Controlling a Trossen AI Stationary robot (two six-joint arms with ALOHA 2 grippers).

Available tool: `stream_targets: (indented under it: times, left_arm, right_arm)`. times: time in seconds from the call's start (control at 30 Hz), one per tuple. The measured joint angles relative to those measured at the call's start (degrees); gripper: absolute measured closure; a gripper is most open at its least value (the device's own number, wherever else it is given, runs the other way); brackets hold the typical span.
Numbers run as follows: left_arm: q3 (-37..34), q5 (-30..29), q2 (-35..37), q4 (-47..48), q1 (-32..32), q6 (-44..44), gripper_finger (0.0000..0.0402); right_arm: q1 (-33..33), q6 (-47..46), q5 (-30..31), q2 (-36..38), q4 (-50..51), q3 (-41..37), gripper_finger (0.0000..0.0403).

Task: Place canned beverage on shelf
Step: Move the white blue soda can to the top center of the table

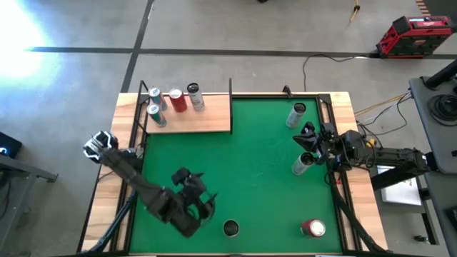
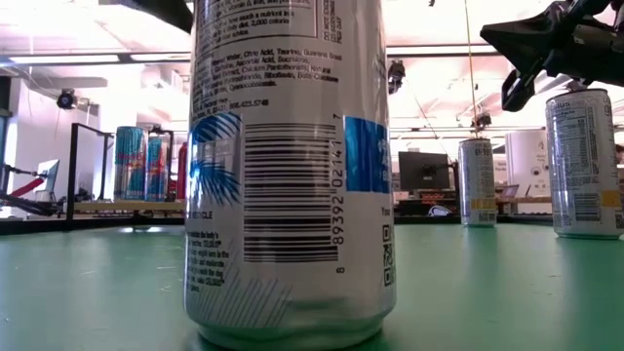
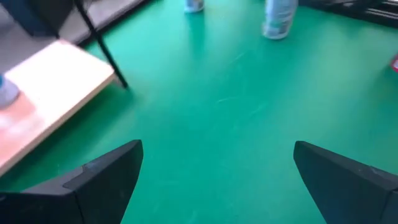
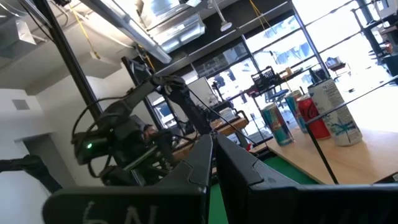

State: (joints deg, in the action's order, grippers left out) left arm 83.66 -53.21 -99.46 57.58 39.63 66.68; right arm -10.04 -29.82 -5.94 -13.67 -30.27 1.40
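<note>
At the bottom centre of the high view, on the large green mat point(image 1: 257, 164) that covers the worktop, stands an upright silver beverage can with a dark top point(image 1: 230, 228). It fills the low view as a silver cylinder printed with a barcode and a blue leaf motif, and it is the loose can nearest the left arm, so it looks like the next one to be carried. The left gripper point(image 1: 202, 208) hovers just to its left, tilted down over the mat. Its two dark fingers point(image 3: 102, 180) are spread as wide as they go with only bare green between them; it holds nothing, presumably readied to close round the can.

In the upper left of the high view lies the shelf, a flat light-wood board edged with thin black rods point(image 1: 207, 118). Four cans stand on it in a loose row: two silver-and-teal point(image 1: 154, 106), one red point(image 1: 177, 100) and one silver with a dark top point(image 1: 194, 96), grouped toward its left end, which leaves room on the right.

Toward the right of that view wait three more cans: a silver one near the upper right point(image 1: 296, 114), another silver one at mid right point(image 1: 302, 164), and a red one at the lower right point(image 1: 313, 228). The right gripper point(image 1: 308, 141) hangs between the two silver cans, its fingers pressed together and empty, seemingly parked.
</note>
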Motion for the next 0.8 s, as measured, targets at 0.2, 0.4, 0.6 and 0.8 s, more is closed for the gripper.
stream_targets:
  times: [0.2,0.4,0.6,0.8]
  left_arm:
    - [3.94,-5.19,-4.37,0.44,3.91,-2.97,0.0002]
    - [9.0,-10.94,-7.73,2.14,4.95,-4.31,0.0002]
    - [14.75,-11.58,-10.49,2.19,4.82,-6.39,0.0002]
    - [27.04,-10.51,-15.41,8.06,4.82,-7.78,0.0002]
  right_arm:
    - [0.02,0.01,0.0,0.02,-0.01,0.0,0.039]
    - [0.02,0.02,-0.01,0.0,-0.01,0.01,0.039]
    - [0.01,0.0,0.01,0.01,-0.01,-0.01,0.039]
    - [0.0,0.0,0.0,0.02,-0.01,-0.01,0.039]
